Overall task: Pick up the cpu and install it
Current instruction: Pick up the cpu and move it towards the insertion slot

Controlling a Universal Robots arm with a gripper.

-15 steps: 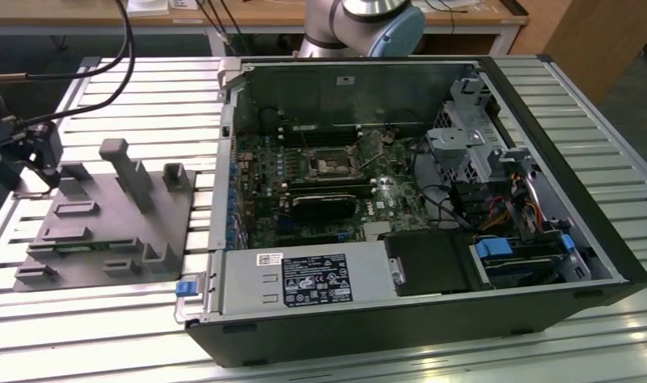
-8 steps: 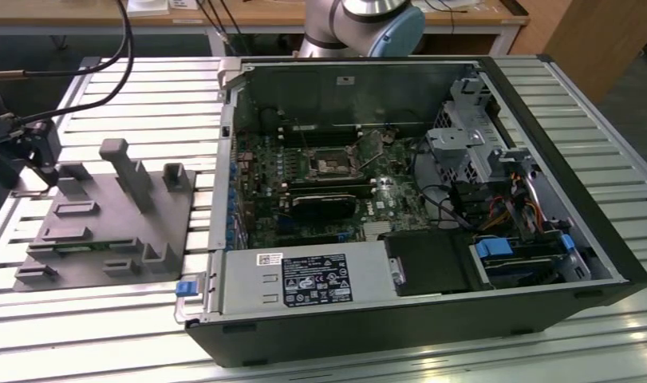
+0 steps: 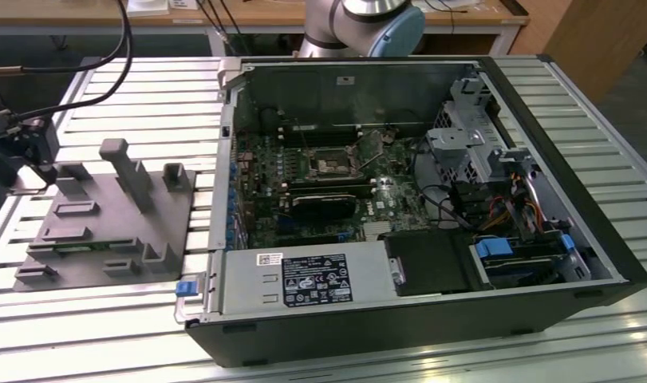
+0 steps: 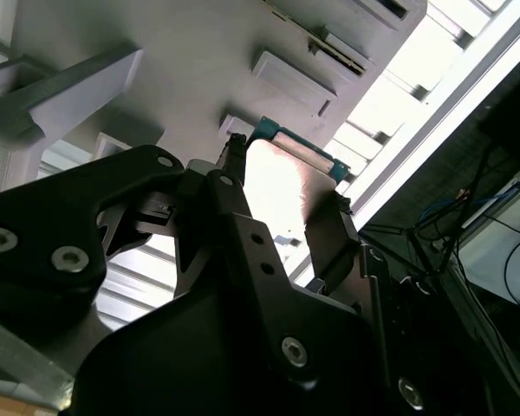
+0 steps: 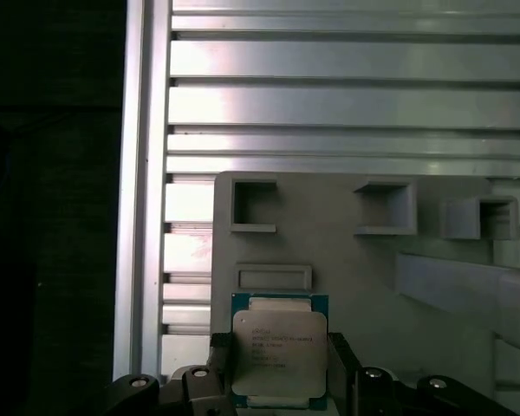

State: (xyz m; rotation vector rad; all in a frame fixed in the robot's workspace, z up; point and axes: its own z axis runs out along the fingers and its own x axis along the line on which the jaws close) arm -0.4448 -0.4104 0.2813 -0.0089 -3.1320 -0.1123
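The cpu (image 5: 277,351) is a small square chip with a silver-grey top and a green rim. It sits between the two black fingers of my gripper (image 5: 278,362), which press on its opposite edges. In the second wrist view the cpu (image 4: 282,186) shows its shiny face between the same fingers (image 4: 329,234). Under it lies the grey fixture plate (image 5: 373,286); the chip hangs well above the plate. In the exterior view my gripper (image 3: 38,163) is over the plate's far corner at the exterior view's left, away from the motherboard socket (image 3: 332,165).
The open computer case (image 3: 408,199) lies on the slatted metal table (image 3: 610,144), right of the fixture plate (image 3: 100,231). Grey posts (image 3: 126,171) and blocks rise from the plate. Cables (image 3: 100,56) hang near my gripper. The power supply (image 3: 307,279) fills the case's near side.
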